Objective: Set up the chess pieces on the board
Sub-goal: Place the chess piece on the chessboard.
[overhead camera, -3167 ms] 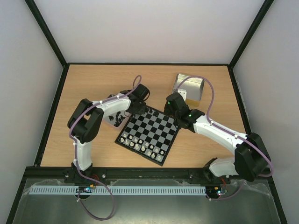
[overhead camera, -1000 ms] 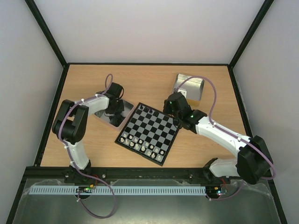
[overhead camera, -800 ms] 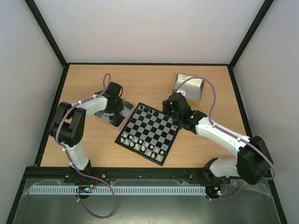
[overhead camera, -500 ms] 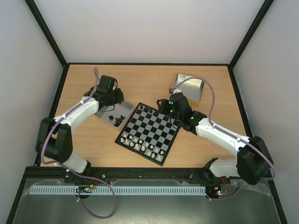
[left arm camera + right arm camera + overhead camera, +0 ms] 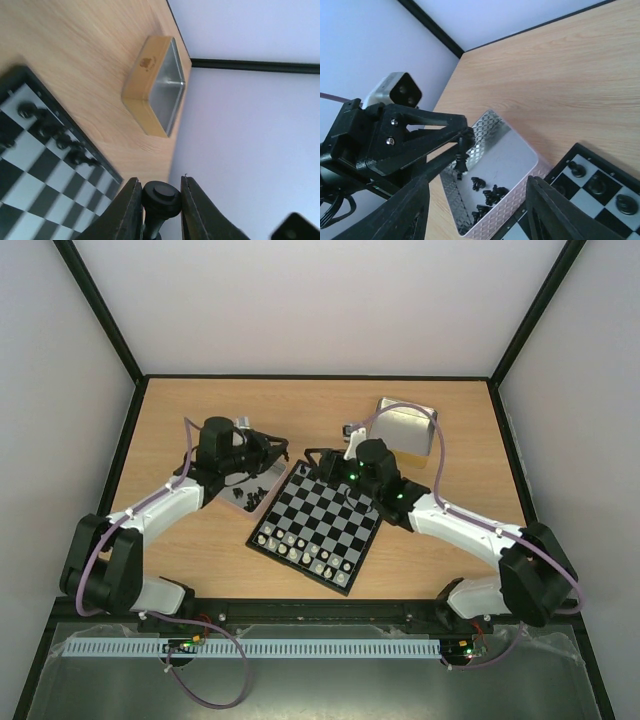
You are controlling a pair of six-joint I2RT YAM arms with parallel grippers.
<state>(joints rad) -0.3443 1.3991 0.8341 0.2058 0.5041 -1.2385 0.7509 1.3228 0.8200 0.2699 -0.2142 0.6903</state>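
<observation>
My left fingers (image 5: 126, 214) have lifted clear of the tray (image 5: 516, 149), clamped on one black piece (image 5: 160, 196) beside the board (image 5: 330, 515), mid tabletop (image 5: 200, 410). My right fingers (image 5: 409, 210) are now apart, apparently empty. Handover follows.

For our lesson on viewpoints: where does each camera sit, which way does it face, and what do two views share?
Top external: above and behind the arms, looking down at the board; both arms show, bases at the bottom.
Left wrist: on the left arm, looking over the board's edge towards the tin; the left tool shows, shut on a black piece.
Right wrist: on the right arm, facing the tray; the open right tool shows.
Shared: both wrist views show that black piece.
</observation>
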